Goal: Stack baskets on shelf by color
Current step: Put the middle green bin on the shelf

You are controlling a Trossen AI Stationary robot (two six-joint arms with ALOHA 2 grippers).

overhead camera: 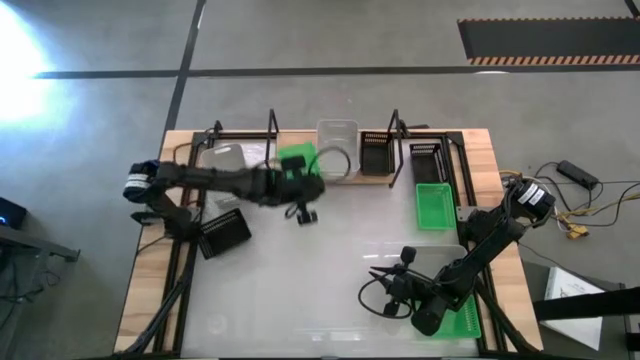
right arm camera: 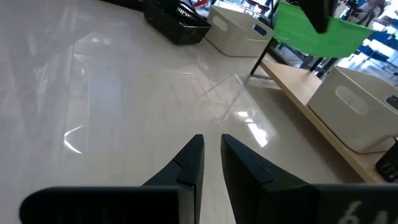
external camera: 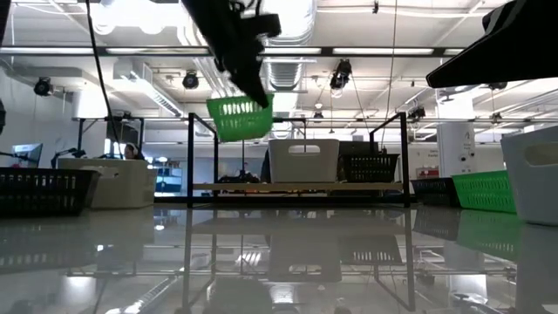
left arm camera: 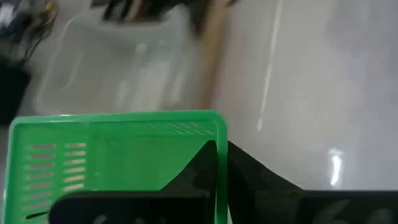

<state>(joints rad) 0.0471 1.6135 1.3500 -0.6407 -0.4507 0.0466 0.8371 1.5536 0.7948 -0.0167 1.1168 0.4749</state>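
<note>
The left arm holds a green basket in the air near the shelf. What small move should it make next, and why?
Probably carry the green basket a little further over the shelf and begin lowering. The left gripper holds it clamped by its rim, above the plank's empty left end, beside the white basket. The right gripper waits near the front.
</note>
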